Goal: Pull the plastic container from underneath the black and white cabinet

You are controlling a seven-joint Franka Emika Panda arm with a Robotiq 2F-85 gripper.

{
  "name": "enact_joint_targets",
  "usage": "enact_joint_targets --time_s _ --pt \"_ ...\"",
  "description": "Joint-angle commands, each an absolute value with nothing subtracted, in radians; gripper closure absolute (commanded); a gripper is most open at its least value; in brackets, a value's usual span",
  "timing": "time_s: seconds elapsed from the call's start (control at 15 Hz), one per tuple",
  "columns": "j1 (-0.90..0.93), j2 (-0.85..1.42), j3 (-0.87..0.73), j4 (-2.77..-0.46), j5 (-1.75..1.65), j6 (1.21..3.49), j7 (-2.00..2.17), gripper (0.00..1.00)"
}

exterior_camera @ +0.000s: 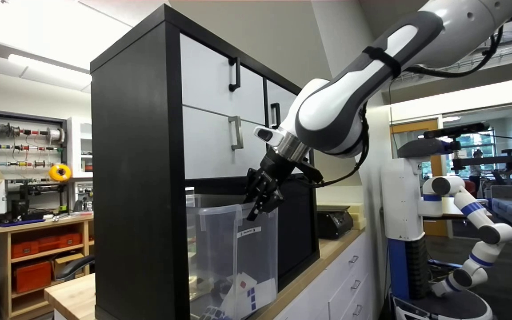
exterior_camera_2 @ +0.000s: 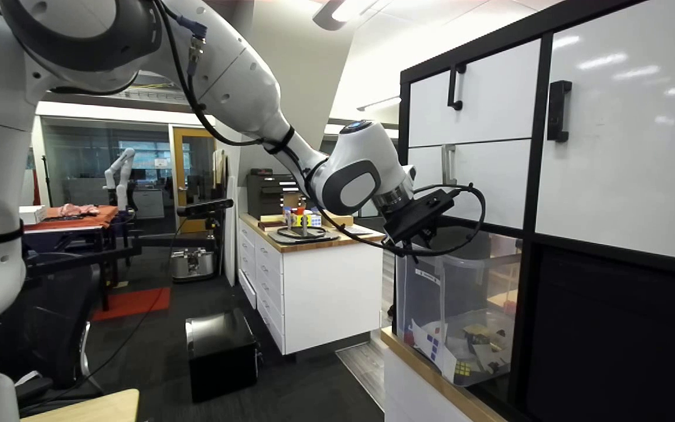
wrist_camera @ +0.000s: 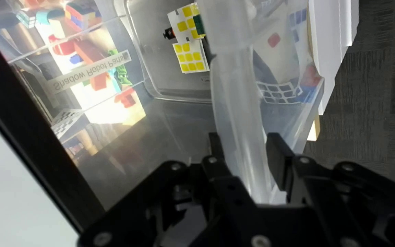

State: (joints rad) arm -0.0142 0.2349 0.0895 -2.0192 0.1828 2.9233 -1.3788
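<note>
The plastic container is a clear open-topped bin with whitish pieces inside. It stands in the lower opening of the black and white cabinet, its front corner sticking out past the cabinet's front. It also shows in an exterior view, as does the cabinet. My gripper is at the container's upper front rim, one finger inside and one outside. In the wrist view the rim runs between my gripper's fingers, which are partly closed and appear to press on both sides of it.
The cabinet stands on a wooden counter with white drawers. A black device sits farther along the counter. The cabinet's black frame runs close to my gripper. A mobile robot stands behind. A cable loop hangs from my wrist.
</note>
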Motion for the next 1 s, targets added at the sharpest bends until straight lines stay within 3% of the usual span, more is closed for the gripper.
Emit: enact_joint_targets --time_s 0.0,0.67,0.73,0.8,0.87,0.93 --pt "-0.078 0.106 0.155 -2.166 0.292 2.935 -1.513 0.88" --pt "-0.092 -0.094 0.155 -2.372 0.597 2.892 -1.812 0.88" --pt "-0.090 -0.107 0.151 -2.385 0.611 2.890 -1.824 0.85" --pt "-0.087 -0.119 0.148 -2.397 0.623 2.887 -1.836 0.89" --pt "-0.087 -0.129 0.145 -2.408 0.625 2.884 -1.836 0.39" --pt "-0.088 -0.138 0.144 -2.419 0.627 2.880 -1.834 0.37"
